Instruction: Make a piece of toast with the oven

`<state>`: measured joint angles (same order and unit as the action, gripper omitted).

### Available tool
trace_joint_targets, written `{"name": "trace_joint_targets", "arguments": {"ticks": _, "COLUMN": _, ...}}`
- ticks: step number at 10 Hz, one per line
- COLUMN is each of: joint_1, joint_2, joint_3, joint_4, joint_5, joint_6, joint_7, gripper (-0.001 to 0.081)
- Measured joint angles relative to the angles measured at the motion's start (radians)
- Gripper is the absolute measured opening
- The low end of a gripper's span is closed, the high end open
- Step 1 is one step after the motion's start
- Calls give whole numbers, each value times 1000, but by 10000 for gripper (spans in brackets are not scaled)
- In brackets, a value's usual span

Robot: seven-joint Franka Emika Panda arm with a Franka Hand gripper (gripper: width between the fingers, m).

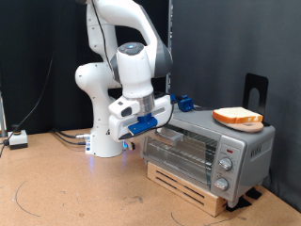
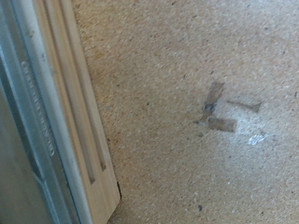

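the wooden pallet point(image 1: 193, 185) carries the oven point(image 1: 209, 148), door shut. the gripper point(image 1: 162, 115) hangs at the oven's upper corner on the exterior view's left; whether it is parted or closed cannot be told. farther back, the piece of toast point(image 1: 237, 117) lies on the oven's roof.

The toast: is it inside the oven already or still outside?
Outside. The toast lies on top of the oven, on its roof near the exterior view's right; the glass door looks shut. The tool is by the oven's upper left corner.
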<state>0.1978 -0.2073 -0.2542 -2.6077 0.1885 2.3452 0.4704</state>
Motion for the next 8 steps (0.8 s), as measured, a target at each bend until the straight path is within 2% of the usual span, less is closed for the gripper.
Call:
{"name": "trace_joint_targets", "arguments": {"ticks": 4, "joint_1": -6, "joint_2": 54, "joint_3": -14, "joint_4": 35, "joint_5": 4, "joint_6": 10, "joint_7": -32, "gripper": 809}}
{"name": "trace_joint_targets", "arguments": {"ticks": 8, "joint_1": -7, "joint_2": 59, "joint_3": -25, "joint_4": 40, "joint_5": 4, "joint_6": 10, "joint_7": -53, "gripper": 809}}
